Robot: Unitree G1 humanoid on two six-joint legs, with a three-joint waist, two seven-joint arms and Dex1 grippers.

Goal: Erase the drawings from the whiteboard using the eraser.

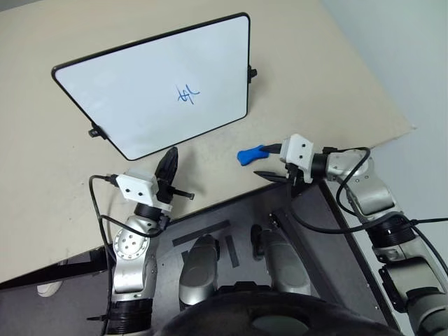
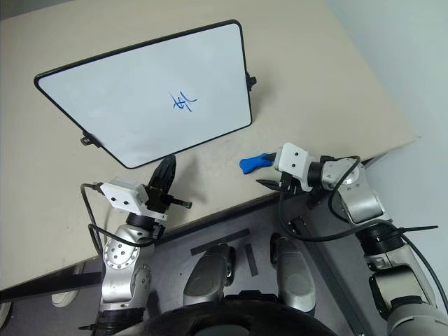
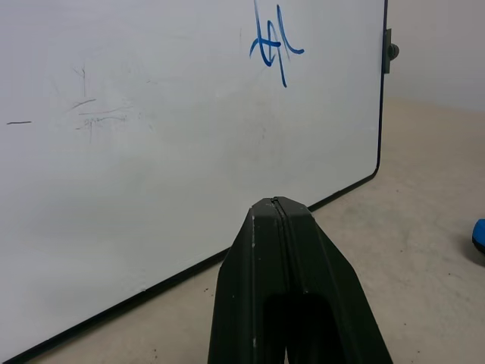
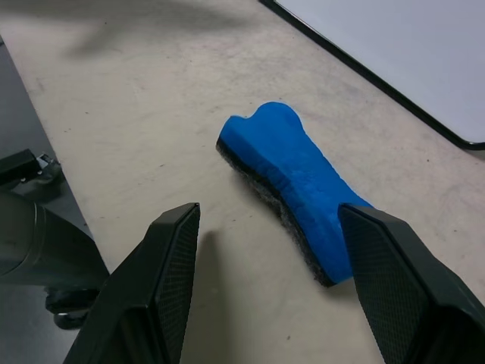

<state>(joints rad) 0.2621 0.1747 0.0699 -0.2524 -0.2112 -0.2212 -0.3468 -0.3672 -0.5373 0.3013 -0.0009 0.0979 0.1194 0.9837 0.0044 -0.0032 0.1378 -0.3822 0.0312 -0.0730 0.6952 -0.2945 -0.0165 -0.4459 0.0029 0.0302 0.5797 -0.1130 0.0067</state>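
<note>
None of the erasing done yet. Drawings point(image 1: 187, 94) showing whole and unsmudged, a few blue strokes sitting right of centre on the whiteboard point(image 1: 126, 84), itself propped at a tilt on the far part of the table point(image 1: 42, 140). Faint grey traces lingering on the board's surface in the left wrist view, too pale to read as anything to remove.

Eraser point(image 1: 250, 154) lying flat on the table, near and right of the board's right corner, apart from the frame, felt side down and not yet lifted. Right gripper point(image 4: 273, 280) hovering over the eraser's right end with fingers spread wide, one finger just beside the eraser's end, the other standing well clear on bare table; not grasping anything so far, judging by the gap.

Left gripper point(image 1: 166, 168) sitting clenched on nothing, fingers pressed together, pointing toward the board's near edge and waiting just short of it, not touching.

Remaining, by this reading: closing on the eraser, lifting it, carrying it left and far to the strokes, then wiping until the blue is gone. Practically the whole job left.
</note>
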